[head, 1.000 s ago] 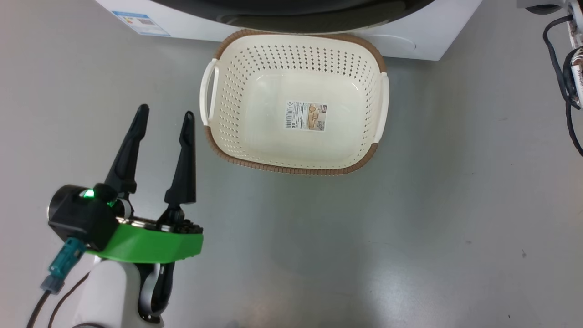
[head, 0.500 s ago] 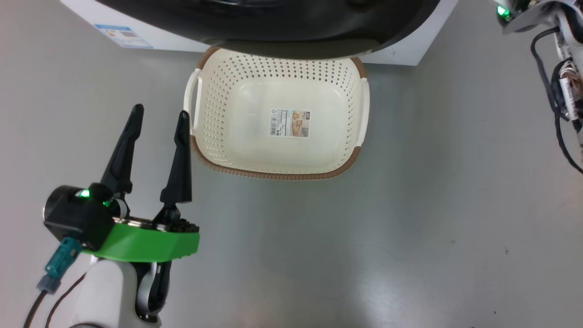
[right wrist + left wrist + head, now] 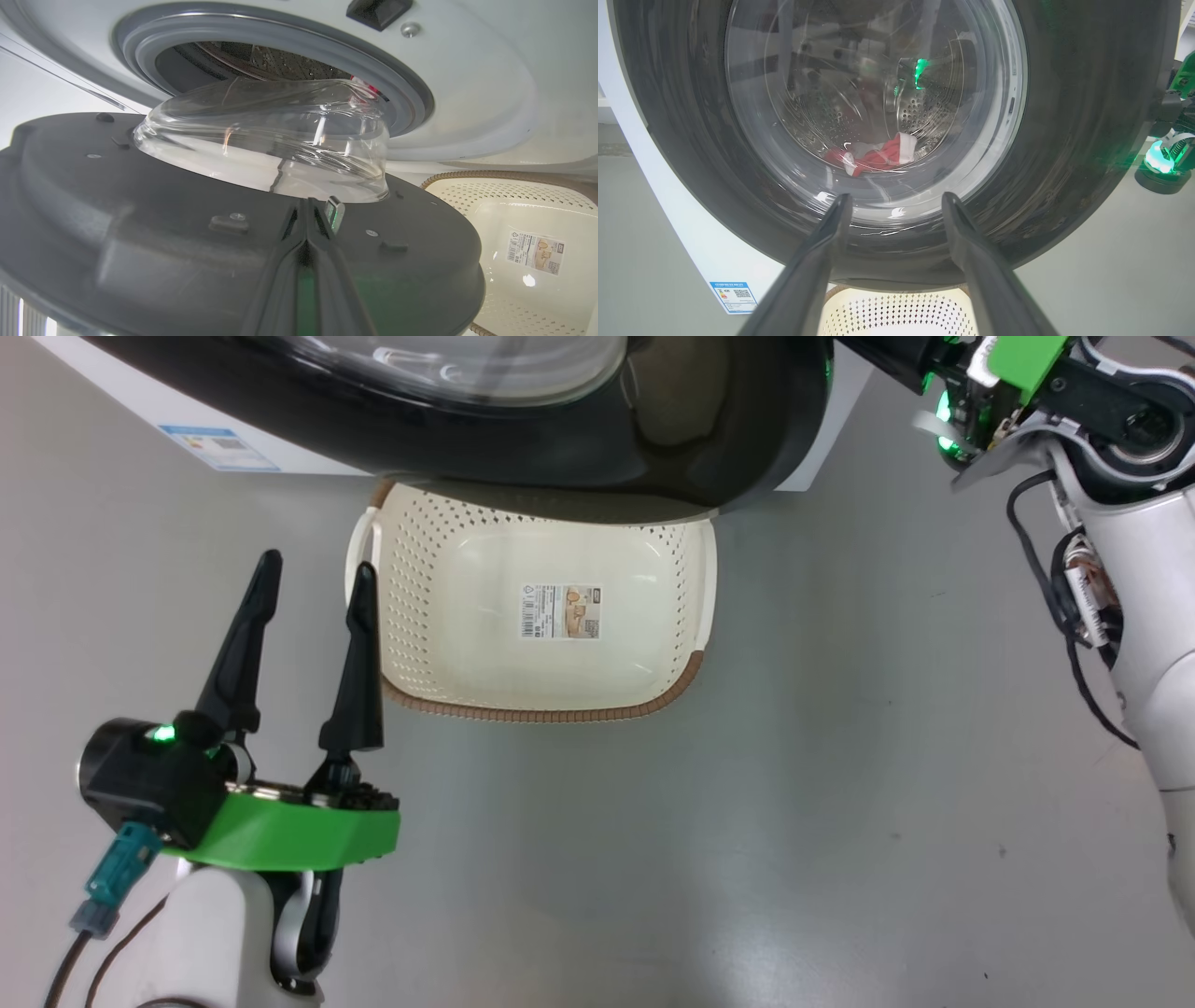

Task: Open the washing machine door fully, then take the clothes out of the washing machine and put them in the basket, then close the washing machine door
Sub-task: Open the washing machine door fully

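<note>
The washing machine door stands partly open over the far edge of the basket, with its glass bulge facing back into the washing machine, where the red clothes lie low inside. The basket sits open side up on the floor, its long axis left to right in the head view. The right gripper has its fingers closed together against the door's inner face, and the left gripper hovers spread and empty beside the basket.

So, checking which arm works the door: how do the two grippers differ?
The left gripper is open, the right gripper shut. The right gripper's fingertips reach the inner face of the washing machine door; the left gripper hangs away from it. Both have long dark fingers.
</note>
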You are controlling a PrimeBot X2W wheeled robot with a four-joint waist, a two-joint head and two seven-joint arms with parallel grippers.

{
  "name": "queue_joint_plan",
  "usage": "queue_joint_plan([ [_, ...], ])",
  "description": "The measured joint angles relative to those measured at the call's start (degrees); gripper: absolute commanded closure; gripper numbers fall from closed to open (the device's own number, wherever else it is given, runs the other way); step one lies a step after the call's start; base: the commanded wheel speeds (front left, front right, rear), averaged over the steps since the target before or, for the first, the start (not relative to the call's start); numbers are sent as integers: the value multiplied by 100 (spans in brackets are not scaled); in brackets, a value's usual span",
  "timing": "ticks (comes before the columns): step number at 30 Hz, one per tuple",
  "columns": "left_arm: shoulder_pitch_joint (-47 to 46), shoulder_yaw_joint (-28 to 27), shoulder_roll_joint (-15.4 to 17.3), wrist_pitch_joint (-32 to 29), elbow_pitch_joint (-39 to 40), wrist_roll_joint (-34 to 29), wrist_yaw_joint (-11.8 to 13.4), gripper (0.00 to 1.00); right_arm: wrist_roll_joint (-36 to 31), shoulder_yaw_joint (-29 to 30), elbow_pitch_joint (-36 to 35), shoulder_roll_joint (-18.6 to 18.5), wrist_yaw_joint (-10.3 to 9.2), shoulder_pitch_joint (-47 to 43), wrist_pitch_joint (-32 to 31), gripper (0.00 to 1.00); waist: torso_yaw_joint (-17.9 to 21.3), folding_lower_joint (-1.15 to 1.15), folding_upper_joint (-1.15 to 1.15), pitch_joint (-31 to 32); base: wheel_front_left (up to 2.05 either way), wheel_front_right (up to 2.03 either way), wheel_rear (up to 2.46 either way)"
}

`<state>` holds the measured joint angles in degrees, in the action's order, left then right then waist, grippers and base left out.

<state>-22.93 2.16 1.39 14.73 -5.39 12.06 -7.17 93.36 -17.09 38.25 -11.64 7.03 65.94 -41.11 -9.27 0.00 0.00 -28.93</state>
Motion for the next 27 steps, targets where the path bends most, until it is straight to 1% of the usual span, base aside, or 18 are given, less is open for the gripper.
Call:
queue_joint_plan([
  [2,1,-13,0,0,0,-16,0,0,-49,30,-68,34,0,-50,159,100,31,0,0,8,0,0,0],
  [4,1,-23,0,0,2,-44,0,0,-131,103,-158,76,1,-109,394,76,55,0,0,1,0,0,0],
  [5,1,-27,0,0,3,-44,0,0,-176,131,-201,78,0,-139,524,53,62,0,0,-8,0,0,0],
  [6,1,-29,0,0,3,-44,0,0,-229,159,-252,70,0,-173,666,13,67,0,0,-19,0,0,0],
  [7,1,-26,0,0,3,-44,0,0,-272,182,-308,56,1,-230,808,0,72,0,0,-26,0,0,0],
  [12,1,-30,1,0,1,-43,0,0,-645,360,-677,-58,0,-655,1825,0,103,0,0,-25,0,0,0],
  [15,2,-43,0,0,-1,-43,0,0,-1121,293,-1139,-182,0,-954,2613,0,134,0,0,4,0,0,0],
  [18,5,-76,1,0,-3,-43,0,0,-1835,-86,-1573,-399,1,-1284,3629,0,186,0,0,43,0,0,0],
  [20,14,-99,2,0,-12,-43,0,0,-2226,-393,-1675,-526,1,-1528,4345,0,218,0,0,83,0,0,0],
  [22,40,-123,1,0,-14,-43,0,0,-2663,-730,-1649,-647,2,-1765,5066,0,255,0,0,133,0,0,0],
  [23,61,-141,1,0,-18,-43,0,0,-2832,-842,-1605,-676,2,-1861,5328,0,276,0,0,157,0,0,0],
  [25,76,-177,2,0,-18,-44,0,0,-3229,-902,-1514,-681,2,-2004,5539,0,325,0,0,200,0,0,0],
  [26,77,-203,3,0,-12,-44,0,0,-3450,-711,-1537,-619,2,-2079,5554,0,353,0,0,216,0,0,0],
  [27,79,-227,8,0,-4,-44,0,0,-3682,-321,-1645,-472,2,-2168,5558,0,387,0,0,225,0,0,0],
])
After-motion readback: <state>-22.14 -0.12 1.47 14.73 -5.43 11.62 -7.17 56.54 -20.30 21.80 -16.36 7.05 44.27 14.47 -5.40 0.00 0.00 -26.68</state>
